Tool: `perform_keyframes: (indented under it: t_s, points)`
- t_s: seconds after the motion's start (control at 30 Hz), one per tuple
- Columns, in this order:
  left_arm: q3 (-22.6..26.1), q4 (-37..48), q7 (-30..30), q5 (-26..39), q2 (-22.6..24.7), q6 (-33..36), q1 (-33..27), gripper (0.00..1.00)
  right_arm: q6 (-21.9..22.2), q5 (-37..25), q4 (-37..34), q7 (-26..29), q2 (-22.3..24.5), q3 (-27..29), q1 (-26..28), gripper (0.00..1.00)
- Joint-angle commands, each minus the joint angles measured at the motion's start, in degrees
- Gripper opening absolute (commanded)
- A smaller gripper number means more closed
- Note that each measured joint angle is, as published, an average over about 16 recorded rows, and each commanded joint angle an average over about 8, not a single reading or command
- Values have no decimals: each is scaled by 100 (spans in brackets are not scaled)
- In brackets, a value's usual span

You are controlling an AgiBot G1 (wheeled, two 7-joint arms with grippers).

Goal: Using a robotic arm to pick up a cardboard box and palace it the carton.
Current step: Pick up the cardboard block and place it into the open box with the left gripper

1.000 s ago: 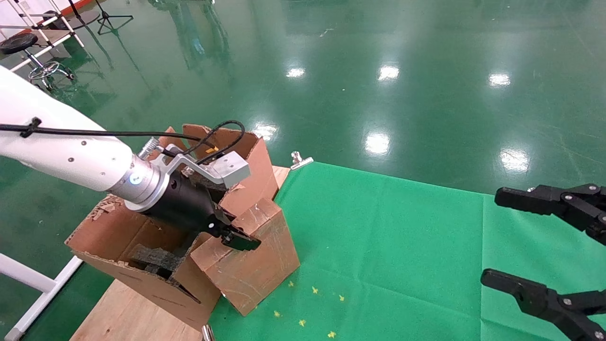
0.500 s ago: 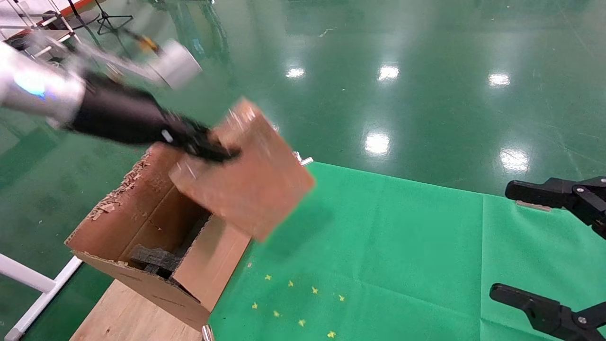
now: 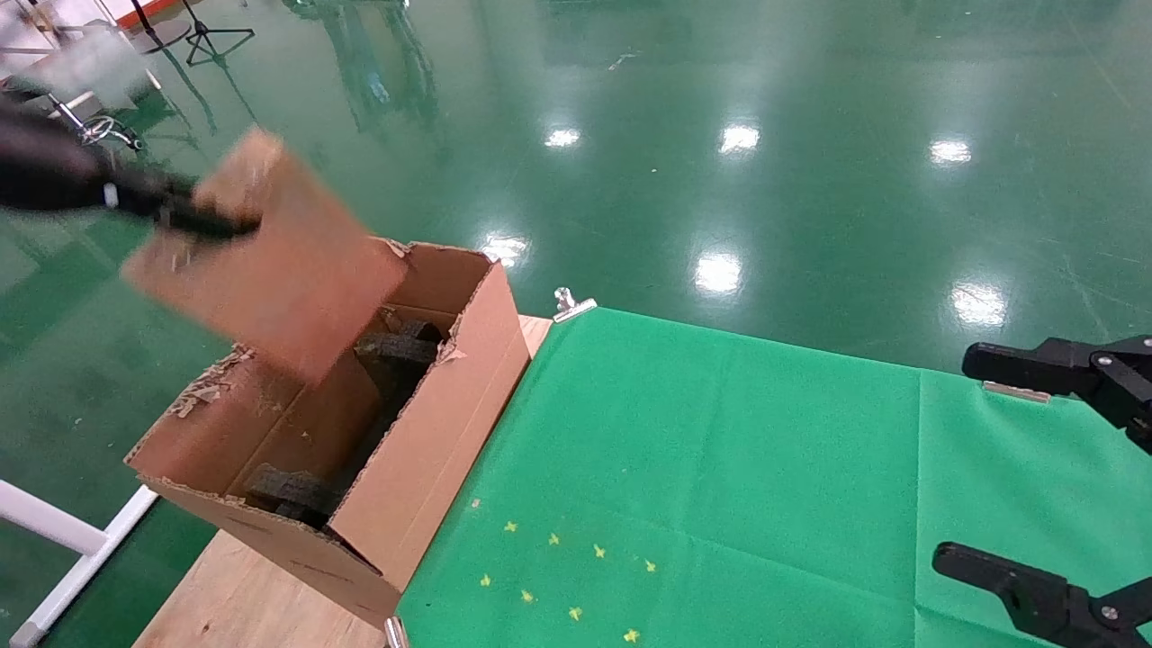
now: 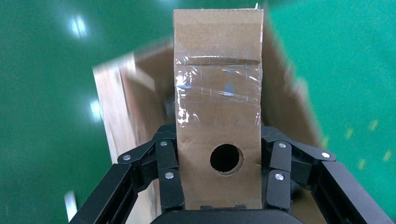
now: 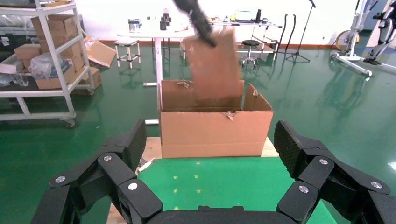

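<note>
My left gripper point(image 3: 193, 216) is shut on the small brown cardboard box point(image 3: 261, 252) and holds it tilted in the air above the far left part of the carton point(image 3: 432, 450). In the left wrist view the fingers point(image 4: 168, 163) clamp both broad sides of the box point(image 4: 217, 93), whose narrow side has clear tape and a round hole. The carton is open, with ragged flaps and black foam blocks point(image 3: 396, 346) inside. My right gripper point(image 3: 954, 457) hangs open and empty at the right edge. Its view point(image 5: 211, 140) shows the carton point(image 5: 215, 130) and the held box point(image 5: 215, 65).
The carton stands on a wooden table point(image 3: 243, 594) at the left edge of a green cloth point(image 3: 720, 450). A metal clip point(image 3: 569, 304) pins the cloth's far corner. Small yellow marks point(image 3: 558, 567) lie on the cloth. Shelves with boxes point(image 5: 42, 56) stand on the floor beyond.
My left gripper has lifted the cardboard box from the cloth beside the carton, up and to the left, over the carton. The right gripper has barely moved.
</note>
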Motion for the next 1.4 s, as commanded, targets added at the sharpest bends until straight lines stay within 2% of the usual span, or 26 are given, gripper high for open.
perform_keyframes:
  t_s: [0.03,0.23,0.43,0.83,1.17,1.4]
  points:
    - [150,460,299,214,51,-23,24,0,0,0,0,0,0,0,0,100]
    - [264,1607,723,355,342,-646,381,0,0,0,0,0,0,0,0,100]
    - [241,2162,959,356,599,-1329,545,0,0,0,0,0,0,0,0,100]
    - [223,2891,849,347,1058,-2357,1107,0,0,1,0,0,0,-1,0,100]
    - [91,3201,891,145,1141,-2677,1549,0,0,1,0,-1,0,-1,0,100]
    - [155,3384,677,234,1279,-2974,1740,0,0,1,0,-1,0,-1,0,100]
